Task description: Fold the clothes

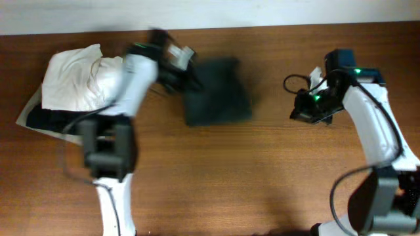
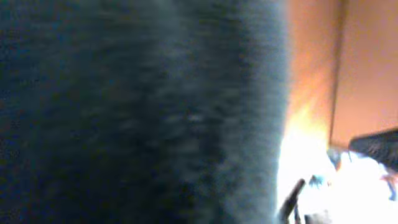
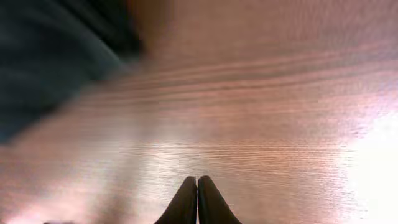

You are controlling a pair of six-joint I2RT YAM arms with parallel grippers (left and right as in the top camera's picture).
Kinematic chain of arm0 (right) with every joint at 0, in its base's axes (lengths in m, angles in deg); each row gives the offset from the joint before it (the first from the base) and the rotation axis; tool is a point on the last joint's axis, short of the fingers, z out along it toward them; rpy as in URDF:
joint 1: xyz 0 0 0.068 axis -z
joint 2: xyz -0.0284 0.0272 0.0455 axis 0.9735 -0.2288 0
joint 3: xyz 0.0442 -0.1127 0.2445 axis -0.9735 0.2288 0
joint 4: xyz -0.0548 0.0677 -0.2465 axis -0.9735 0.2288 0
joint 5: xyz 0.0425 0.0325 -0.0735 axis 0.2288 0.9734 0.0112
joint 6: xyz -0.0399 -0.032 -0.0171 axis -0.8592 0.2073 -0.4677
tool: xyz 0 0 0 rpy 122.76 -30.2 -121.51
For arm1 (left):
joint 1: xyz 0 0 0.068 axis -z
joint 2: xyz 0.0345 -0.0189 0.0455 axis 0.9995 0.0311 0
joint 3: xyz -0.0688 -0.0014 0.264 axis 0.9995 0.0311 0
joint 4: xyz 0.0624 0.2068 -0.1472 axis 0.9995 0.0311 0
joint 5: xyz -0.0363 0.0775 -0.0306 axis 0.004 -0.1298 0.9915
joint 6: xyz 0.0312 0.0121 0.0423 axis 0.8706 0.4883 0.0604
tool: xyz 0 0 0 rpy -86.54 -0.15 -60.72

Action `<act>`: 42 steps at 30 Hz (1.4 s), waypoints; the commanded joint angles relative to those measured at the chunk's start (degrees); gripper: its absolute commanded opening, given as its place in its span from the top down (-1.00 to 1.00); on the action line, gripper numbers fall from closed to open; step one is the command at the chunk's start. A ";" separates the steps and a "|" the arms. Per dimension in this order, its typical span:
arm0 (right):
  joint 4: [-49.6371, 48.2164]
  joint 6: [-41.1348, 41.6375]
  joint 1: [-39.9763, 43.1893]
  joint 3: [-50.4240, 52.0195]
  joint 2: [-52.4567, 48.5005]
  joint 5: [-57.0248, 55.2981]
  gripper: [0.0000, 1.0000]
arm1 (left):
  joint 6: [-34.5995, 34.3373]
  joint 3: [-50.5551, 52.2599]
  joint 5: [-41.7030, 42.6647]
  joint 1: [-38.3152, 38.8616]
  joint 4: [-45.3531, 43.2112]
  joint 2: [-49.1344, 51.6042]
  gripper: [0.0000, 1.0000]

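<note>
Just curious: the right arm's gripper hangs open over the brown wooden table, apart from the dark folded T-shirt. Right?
Not open: the right wrist view shows the right gripper shut, fingertips together. It hangs over the brown wooden table, apart from the dark folded T-shirt.

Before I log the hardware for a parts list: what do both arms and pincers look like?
Both are white tubes joined by black blocks, with small green lights near the wrist. The left arm has a thin black cable by its base; the right arm has a looping black cable. The right pincer has two dark, tapering fingers; the left pincer is too blurred to describe.
</note>
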 commanded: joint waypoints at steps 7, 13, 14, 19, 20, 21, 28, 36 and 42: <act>0.26 -0.96 0.33 -0.55 0.96 0.76 0.85 | 9.07 -7.06 -9.42 -31.85 3.82 -8.79 0.54; 0.52 -0.96 0.37 -0.55 1.01 0.79 0.84 | 9.31 -8.00 -18.86 -40.02 13.84 -9.57 -0.98; 0.46 -0.96 0.37 -0.55 1.25 0.83 0.78 | 9.33 -9.16 -18.56 -41.03 15.32 -10.80 -0.98; -1.18 -1.77 0.35 -1.14 9.27 0.79 0.55 | 19.71 -11.23 -7.65 -36.22 19.10 -21.66 -0.98; -1.27 -2.54 0.35 -1.42 12.44 0.79 0.41 | 22.38 -11.21 -7.82 -31.19 19.91 -25.03 -0.98; -1.27 -3.26 0.35 -1.60 16.06 0.79 0.29 | 24.15 -11.21 -9.77 -26.93 20.63 -27.30 -0.98; -1.18 -7.02 0.37 -1.62 38.53 0.11 -0.97 | 16.81 -11.21 -34.27 2.58 32.94 -37.59 -0.98; 1.79 -7.02 0.37 -1.62 46.01 0.11 -0.97 | 7.45 -7.91 -43.69 9.55 34.80 -42.18 -0.99; 1.79 -7.02 0.09 -1.57 44.81 0.07 -0.97 | 7.45 -7.91 -43.69 9.55 34.88 -42.16 -0.98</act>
